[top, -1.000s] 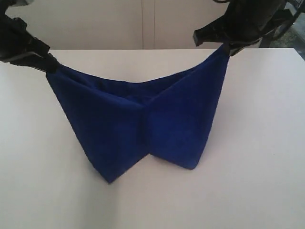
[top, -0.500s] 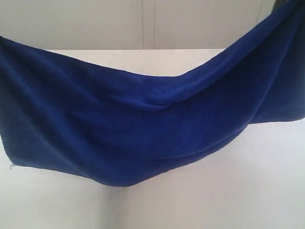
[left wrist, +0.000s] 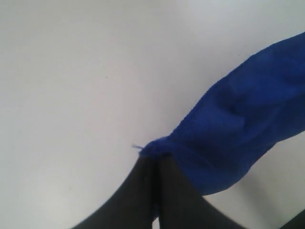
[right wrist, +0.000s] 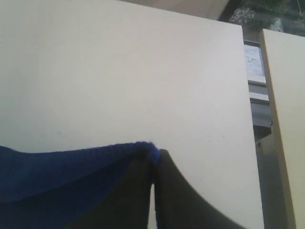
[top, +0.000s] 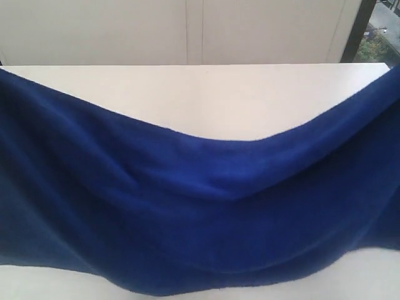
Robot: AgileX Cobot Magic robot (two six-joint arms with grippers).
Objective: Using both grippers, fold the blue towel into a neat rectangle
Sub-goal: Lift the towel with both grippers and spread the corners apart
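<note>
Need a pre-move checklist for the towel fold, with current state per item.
1. Left gripper fingers closed on a blue towel corner, thread tag beside the tips: ok.
2. Right gripper fingers closed on another corner: ok.
3. Top edge taut between the two grips: not ok, it sags in the middle.
4. Lower edge clear of the table: cannot tell.
5. Both grippers visible in the exterior view: not ok, neither is in frame.
</note>
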